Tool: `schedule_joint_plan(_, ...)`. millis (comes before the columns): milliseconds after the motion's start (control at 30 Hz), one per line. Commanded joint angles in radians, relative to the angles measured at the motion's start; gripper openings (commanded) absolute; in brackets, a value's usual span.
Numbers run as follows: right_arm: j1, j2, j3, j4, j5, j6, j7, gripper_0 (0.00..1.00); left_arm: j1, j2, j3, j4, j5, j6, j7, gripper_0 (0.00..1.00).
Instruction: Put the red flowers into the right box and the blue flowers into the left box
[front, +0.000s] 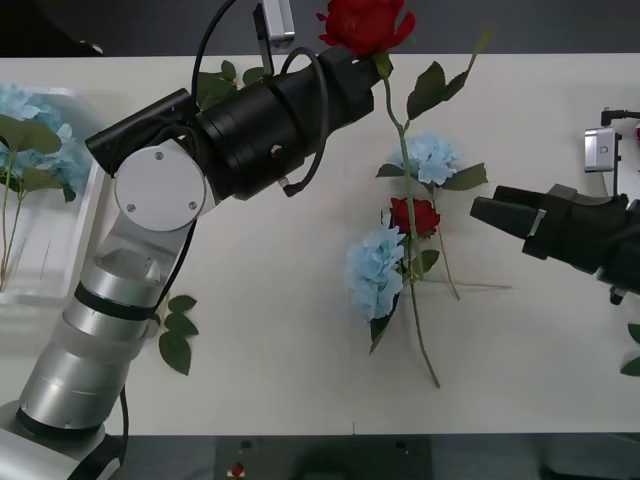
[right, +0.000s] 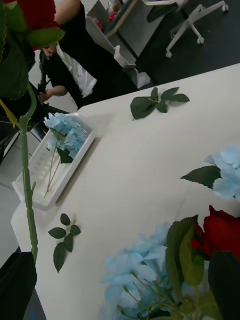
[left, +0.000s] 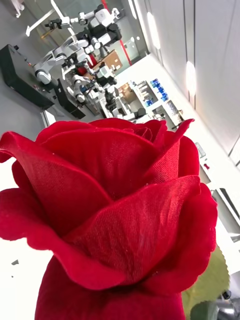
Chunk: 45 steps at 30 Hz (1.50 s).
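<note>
My left gripper (front: 352, 62) reaches over the table's far middle, shut on a red flower (front: 365, 24) just under its bloom (left: 115, 210). Its long stem (front: 405, 170) dangles down over the table and shows as a green stem (right: 27, 190) in the right wrist view. Another red flower (front: 413, 215) lies on the table between two blue flowers (front: 432, 157) (front: 375, 268). Two more blue flowers lie in the left box (front: 50, 270) at the far left. My right gripper (front: 488, 212) hovers open just right of the pile. The right box is out of view.
Loose leaf sprigs lie near the front left (front: 175, 335), behind my left arm (front: 225, 85), and at the right edge (front: 632, 360). Bare tabletop stretches between the left box (right: 55, 180) and the flower pile.
</note>
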Motion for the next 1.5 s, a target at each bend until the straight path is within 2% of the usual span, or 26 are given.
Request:
schedule_joint_plan(33,-0.011,0.069,0.032,-0.04,-0.017,-0.048,0.09,1.0,-0.036,-0.022,-0.005,-0.001,-0.013,-0.011,-0.013,0.0)
schedule_joint_plan(333,-0.029,0.161,0.149,-0.052,-0.082,-0.161,0.191,1.0,-0.035,-0.068,-0.007,0.015,-0.057,-0.011,-0.013,0.0)
schedule_joint_plan(700,-0.121,0.179,0.29,-0.055,-0.08,-0.348,0.188,1.0,-0.033,-0.082,-0.022,0.019,-0.088,-0.011,-0.005,0.0)
schedule_joint_plan(767,-0.129,0.179,0.307,-0.055,-0.08,-0.37,0.186,0.88,-0.032,-0.082,-0.023,0.019,-0.088,-0.011,-0.005,0.0)
schedule_joint_plan(833,-0.129,0.176,0.317,-0.055,-0.08,-0.379,0.186,0.44,-0.03,-0.082,-0.023,0.019,-0.088,-0.011,-0.005,0.0)
schedule_joint_plan(867,-0.129,0.175,0.319,-0.055,-0.08,-0.379,0.185,0.39,-0.029,-0.082,-0.025,0.019,-0.088,-0.011,-0.005,0.0)
schedule_joint_plan(933,-0.129,0.17,0.319,-0.055,-0.08,-0.376,0.182,0.12,-0.029,-0.082,-0.025,0.019,-0.088,-0.011,-0.005,0.0)
schedule_joint_plan(1000,-0.129,0.169,0.319,-0.055,-0.08,-0.375,0.179,0.0,-0.029,-0.082,-0.023,0.019,-0.086,-0.011,-0.005,0.0)
schedule_joint_plan(1433,-0.131,0.159,0.317,-0.055,-0.08,-0.384,0.176,0.0,-0.029,-0.065,-0.023,0.019,-0.082,-0.011,-0.005,0.01)
schedule_joint_plan(1467,-0.131,0.159,0.317,-0.055,-0.08,-0.387,0.176,0.0,-0.029,-0.062,-0.025,0.021,-0.08,-0.011,-0.005,0.02)
schedule_joint_plan(1500,-0.131,0.156,0.317,-0.055,-0.08,-0.39,0.174,0.0,-0.029,-0.054,-0.027,0.019,-0.071,-0.011,-0.005,0.11)
